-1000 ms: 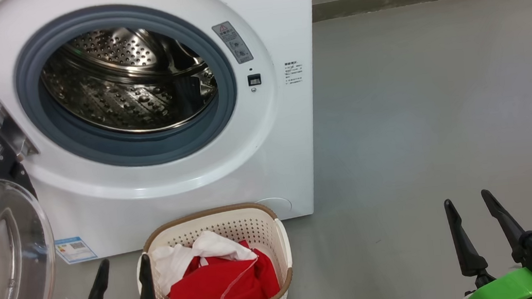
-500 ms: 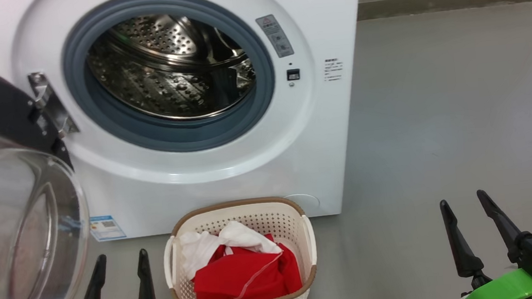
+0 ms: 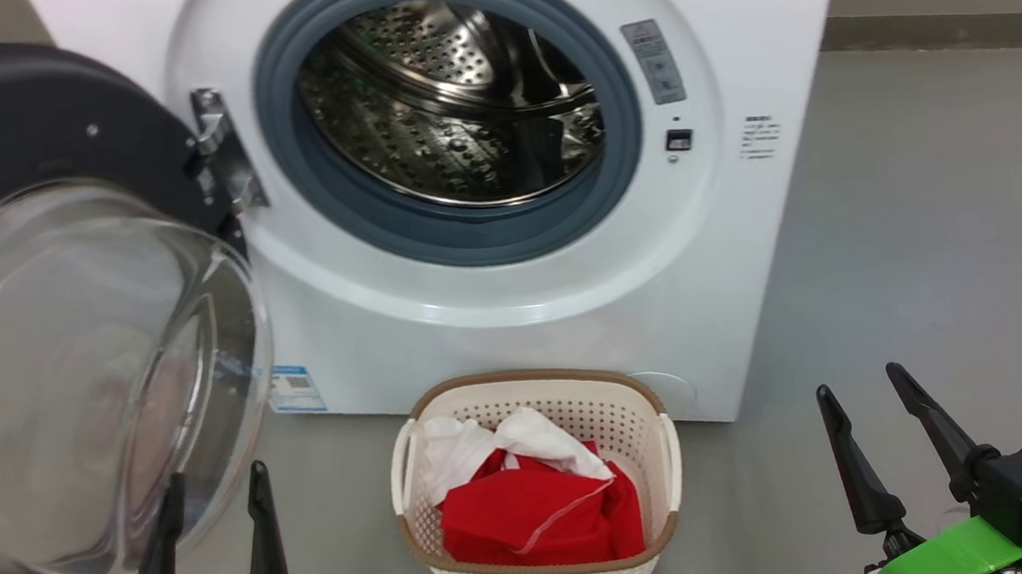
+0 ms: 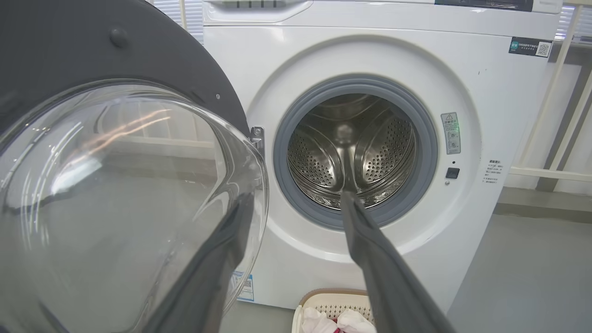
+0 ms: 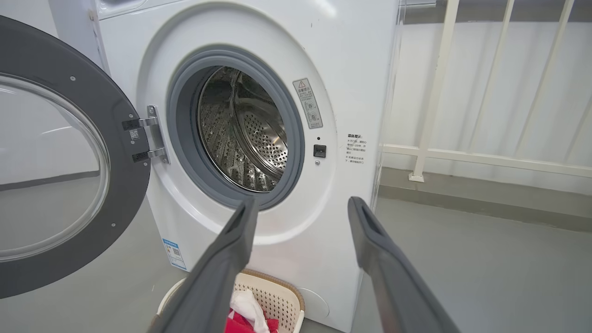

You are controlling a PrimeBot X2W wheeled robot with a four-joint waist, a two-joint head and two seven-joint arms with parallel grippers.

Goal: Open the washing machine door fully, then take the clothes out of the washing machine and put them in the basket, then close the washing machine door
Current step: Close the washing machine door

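Observation:
The washing machine stands with its door swung wide to the left, the clear bowl facing me. Bare steel shows in its drum. In front of it, on the floor, the basket holds the red clothes with a white cloth on top. My left gripper is open just left of the basket, one finger crossing the door's glass; I cannot tell whether it touches. My right gripper is open over the floor, well right of the basket. Both hold nothing.
Grey floor spreads to the right of the machine. A low ledge runs along the back wall there, and a white railing stands behind it. The open door takes up the space at my left.
The head camera has turned, so the whole picture has slid right and more of the door shows. Both grippers stay open and low; the clothes lie as before.

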